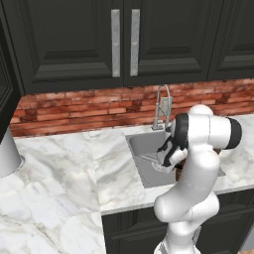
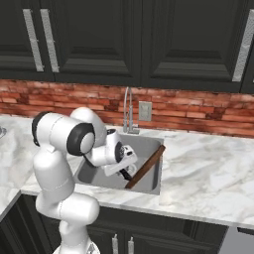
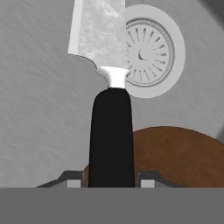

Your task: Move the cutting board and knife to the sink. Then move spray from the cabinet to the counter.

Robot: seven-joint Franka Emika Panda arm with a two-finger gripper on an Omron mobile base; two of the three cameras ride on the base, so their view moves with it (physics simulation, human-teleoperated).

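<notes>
Sink (image 2: 94, 173) set in white marble countertop (image 2: 208, 168), red brick behind.
Claw (image 3: 111, 183) clamped on knife (image 3: 109, 109) above drain (image 3: 148, 52); cutting board (image 2: 145, 167) leaning inside basin.

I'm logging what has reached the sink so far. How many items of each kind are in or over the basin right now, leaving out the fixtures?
Cutting board, leaning in the sink: 1
Knife, black handle held by the gripper above the drain: 1
Total: 2
</notes>
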